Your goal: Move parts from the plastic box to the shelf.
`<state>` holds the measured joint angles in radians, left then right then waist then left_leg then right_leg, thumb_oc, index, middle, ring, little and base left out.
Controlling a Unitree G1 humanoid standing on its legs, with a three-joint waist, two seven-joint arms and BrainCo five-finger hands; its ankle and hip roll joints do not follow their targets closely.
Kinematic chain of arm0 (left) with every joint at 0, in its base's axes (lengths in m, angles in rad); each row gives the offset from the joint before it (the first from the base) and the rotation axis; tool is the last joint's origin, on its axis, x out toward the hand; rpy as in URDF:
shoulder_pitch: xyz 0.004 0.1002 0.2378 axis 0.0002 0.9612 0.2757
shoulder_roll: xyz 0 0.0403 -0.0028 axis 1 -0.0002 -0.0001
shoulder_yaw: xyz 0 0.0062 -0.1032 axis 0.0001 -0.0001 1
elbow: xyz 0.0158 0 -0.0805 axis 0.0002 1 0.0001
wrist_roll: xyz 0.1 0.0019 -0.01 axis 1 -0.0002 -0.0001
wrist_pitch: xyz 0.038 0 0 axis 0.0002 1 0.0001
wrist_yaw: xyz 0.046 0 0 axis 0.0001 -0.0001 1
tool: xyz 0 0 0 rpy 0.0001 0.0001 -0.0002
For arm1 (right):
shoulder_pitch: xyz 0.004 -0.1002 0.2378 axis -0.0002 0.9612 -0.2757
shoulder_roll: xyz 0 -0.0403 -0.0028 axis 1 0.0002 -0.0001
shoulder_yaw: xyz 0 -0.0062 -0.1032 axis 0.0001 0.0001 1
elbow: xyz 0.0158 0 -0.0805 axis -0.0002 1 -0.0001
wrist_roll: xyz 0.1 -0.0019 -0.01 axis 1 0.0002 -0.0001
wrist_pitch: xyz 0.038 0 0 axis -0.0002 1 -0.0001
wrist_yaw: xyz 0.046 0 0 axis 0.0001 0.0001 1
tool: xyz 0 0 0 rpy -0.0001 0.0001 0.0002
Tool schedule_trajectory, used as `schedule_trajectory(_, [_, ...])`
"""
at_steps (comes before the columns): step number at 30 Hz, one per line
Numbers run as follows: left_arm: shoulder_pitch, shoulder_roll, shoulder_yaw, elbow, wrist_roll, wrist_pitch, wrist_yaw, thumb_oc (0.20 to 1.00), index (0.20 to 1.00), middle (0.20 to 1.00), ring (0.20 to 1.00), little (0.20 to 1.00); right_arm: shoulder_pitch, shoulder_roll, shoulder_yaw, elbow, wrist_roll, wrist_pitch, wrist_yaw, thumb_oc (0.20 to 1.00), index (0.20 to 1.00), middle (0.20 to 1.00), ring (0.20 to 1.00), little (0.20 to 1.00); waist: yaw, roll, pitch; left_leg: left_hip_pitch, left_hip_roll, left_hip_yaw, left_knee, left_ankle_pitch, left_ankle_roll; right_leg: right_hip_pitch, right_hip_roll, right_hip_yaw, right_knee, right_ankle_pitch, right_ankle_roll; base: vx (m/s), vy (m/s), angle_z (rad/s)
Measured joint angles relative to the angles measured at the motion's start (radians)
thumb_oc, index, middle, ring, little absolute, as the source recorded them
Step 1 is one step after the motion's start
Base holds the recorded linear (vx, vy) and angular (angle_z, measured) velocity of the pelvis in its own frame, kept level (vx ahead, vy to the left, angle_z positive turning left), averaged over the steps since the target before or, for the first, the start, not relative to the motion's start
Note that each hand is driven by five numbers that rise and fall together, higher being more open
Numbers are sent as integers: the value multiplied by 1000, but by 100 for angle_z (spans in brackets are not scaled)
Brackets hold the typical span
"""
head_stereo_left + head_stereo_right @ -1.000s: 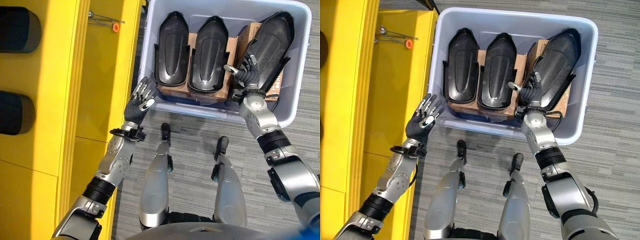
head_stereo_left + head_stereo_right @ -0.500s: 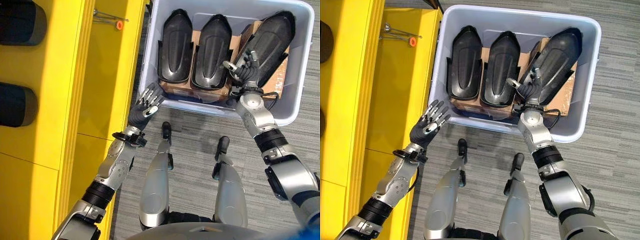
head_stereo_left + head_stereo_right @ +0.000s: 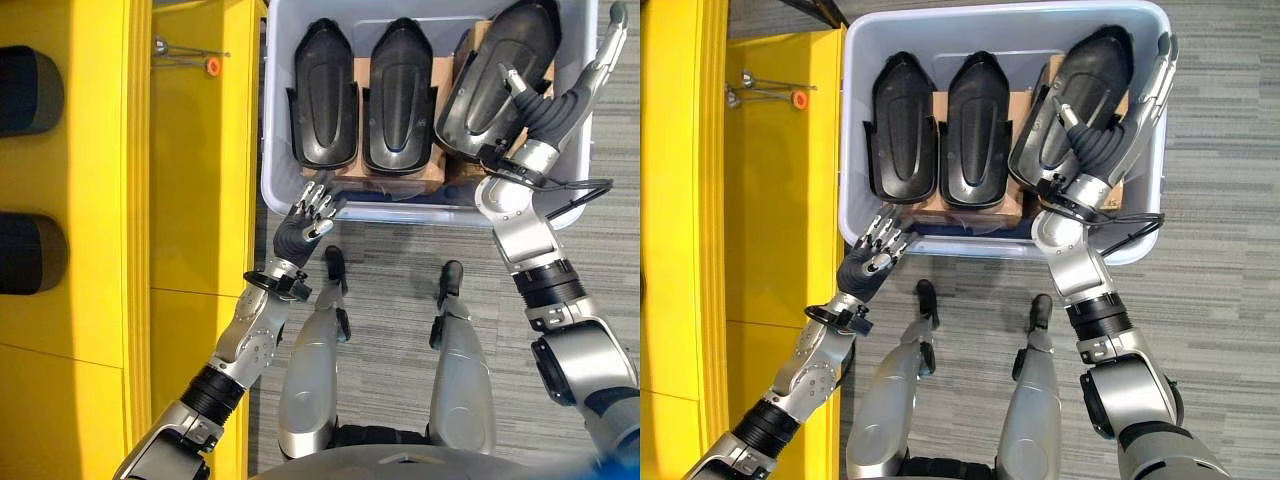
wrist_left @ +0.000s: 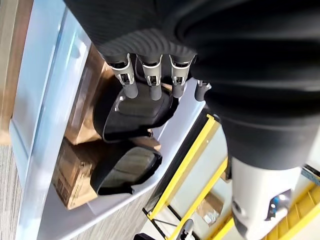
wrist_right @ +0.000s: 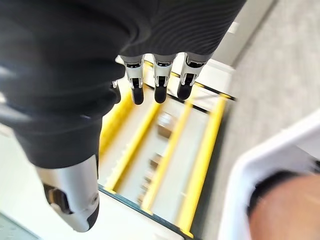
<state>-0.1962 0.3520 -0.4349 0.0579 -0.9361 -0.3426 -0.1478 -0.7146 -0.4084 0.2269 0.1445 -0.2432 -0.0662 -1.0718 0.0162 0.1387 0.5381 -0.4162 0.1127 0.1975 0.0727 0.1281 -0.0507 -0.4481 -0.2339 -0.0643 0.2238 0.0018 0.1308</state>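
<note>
Three black moulded parts lie side by side on cardboard in the pale plastic box (image 3: 274,130): the left part (image 3: 322,95), the middle part (image 3: 400,95) and the right part (image 3: 495,85), which lies tilted. My right hand (image 3: 548,112) hovers above the right part's outer side, fingers stretched straight toward the box's far corner and thumb over the part's top. It is open. My left hand (image 3: 300,228) hovers open at the box's near rim, below the left part. Past its straight fingers (image 4: 150,75), the left wrist view shows two parts (image 4: 135,112) in the box.
The yellow shelf (image 3: 190,180) runs along my left, close against the box. Two dark parts (image 3: 25,90) lie on an upper level at the far left. A thin metal tool with an orange tip (image 3: 212,66) lies on the shelf near the box's far corner. Grey carpet surrounds the box.
My right hand has risen from the right part's near end and now stretches straight along its outer side. My left hand has moved along the box's near rim. The camera has shifted.
</note>
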Motion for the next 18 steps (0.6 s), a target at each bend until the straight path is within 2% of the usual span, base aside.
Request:
schedule_trajectory(5, [20,-17,-22,5,4,-30,4,1000,1000,1000,1000,1000,32,-2,10,11,39,59,-22,1000,1000,1000,1000,1000,-37,3,-2,16,-10,17,0,-1,6,-3,-9,24,13,-1,8,40,87,-8])
schedule_trajectory(7, [25,-24,-32,7,20,-44,9,1000,1000,1000,1000,1000,44,-2,20,42,109,104,0,1000,1000,1000,1000,1000,-46,4,-2,16,-10,22,0,1,8,-6,-10,28,14,-1,9,31,48,-5])
schedule_trajectory(9, [23,-24,-42,8,27,-59,25,1000,1000,1000,1000,1000,44,-1,30,80,157,122,10,1000,1000,1000,1000,1000,-49,4,-3,16,-11,26,-1,1,9,-12,-10,33,20,-1,9,15,12,-5])
schedule_trajectory(12, [23,-23,-46,7,46,-67,45,1000,1000,1000,1000,1000,48,3,22,170,301,136,44,1000,1000,1000,1000,1000,-43,6,-3,16,-11,39,-2,3,10,-29,-11,45,31,-1,10,23,0,-9])
schedule_trajectory(18, [19,-31,-57,7,21,-66,44,1000,1000,1000,1000,1000,17,0,8,241,297,160,52,1000,1000,1000,1000,1000,-28,6,-4,13,-11,36,-2,5,8,-45,-11,47,62,-15,8,11,-5,0])
